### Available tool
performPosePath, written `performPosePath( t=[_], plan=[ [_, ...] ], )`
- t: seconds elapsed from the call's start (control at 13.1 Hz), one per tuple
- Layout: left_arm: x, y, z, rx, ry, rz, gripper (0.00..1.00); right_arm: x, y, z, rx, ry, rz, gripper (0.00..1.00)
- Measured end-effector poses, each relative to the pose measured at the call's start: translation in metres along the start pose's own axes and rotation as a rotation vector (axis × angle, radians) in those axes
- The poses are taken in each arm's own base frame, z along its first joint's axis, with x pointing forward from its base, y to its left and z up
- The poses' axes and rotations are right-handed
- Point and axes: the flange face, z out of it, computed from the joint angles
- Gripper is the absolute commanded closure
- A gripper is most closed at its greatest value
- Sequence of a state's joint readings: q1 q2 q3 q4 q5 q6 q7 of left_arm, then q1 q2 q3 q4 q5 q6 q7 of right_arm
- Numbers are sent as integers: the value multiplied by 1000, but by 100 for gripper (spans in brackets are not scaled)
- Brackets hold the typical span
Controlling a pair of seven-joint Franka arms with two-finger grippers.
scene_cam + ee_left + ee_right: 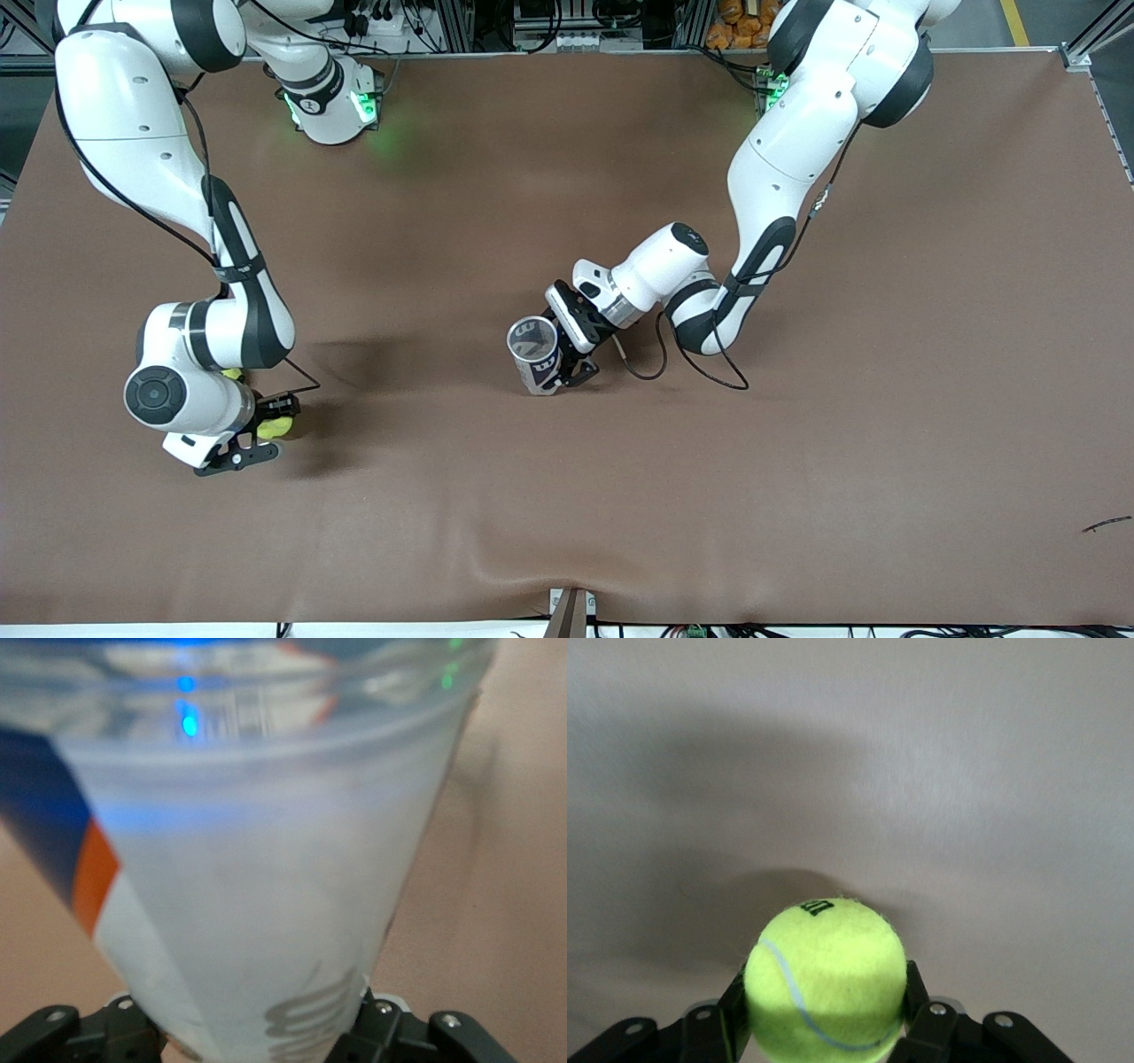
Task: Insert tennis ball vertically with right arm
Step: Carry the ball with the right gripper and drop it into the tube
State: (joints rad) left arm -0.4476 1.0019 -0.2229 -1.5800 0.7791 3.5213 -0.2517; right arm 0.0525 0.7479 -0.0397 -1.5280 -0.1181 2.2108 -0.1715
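Observation:
A yellow-green tennis ball [276, 427] sits between the fingers of my right gripper [266, 434], low over the table toward the right arm's end. In the right wrist view the ball [824, 979] fills the gap in the gripper [824, 1023], with bare tabletop around it. My left gripper [556, 365] is part open around a clear plastic ball can [535, 353] with a dark label. The can stands near the table's middle with its open mouth up. In the left wrist view the can [266, 859] fills most of the picture above the left gripper [266, 1050].
The brown table cover [797, 487] is bare between ball and can. The left arm's cable [709, 377] loops onto the table beside the can. A small dark scrap [1106, 525] lies near the front corner at the left arm's end. A bit of yellow [233, 374] shows under the right wrist.

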Motion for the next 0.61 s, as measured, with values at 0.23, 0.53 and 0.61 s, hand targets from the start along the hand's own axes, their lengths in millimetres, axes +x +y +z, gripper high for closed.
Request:
performPosePath(
  t=[0.23,0.53,0.61],
  plan=[
    [0,0,0,0,1,0,26,22,-31,-48,11,96,-43,61],
    [1,0,0,0,2,1,26,25,-133,-140,77,132,8,61],
    [1,0,0,0,2,1,26,21,-161,-154,100,120,38,61]
  ],
)
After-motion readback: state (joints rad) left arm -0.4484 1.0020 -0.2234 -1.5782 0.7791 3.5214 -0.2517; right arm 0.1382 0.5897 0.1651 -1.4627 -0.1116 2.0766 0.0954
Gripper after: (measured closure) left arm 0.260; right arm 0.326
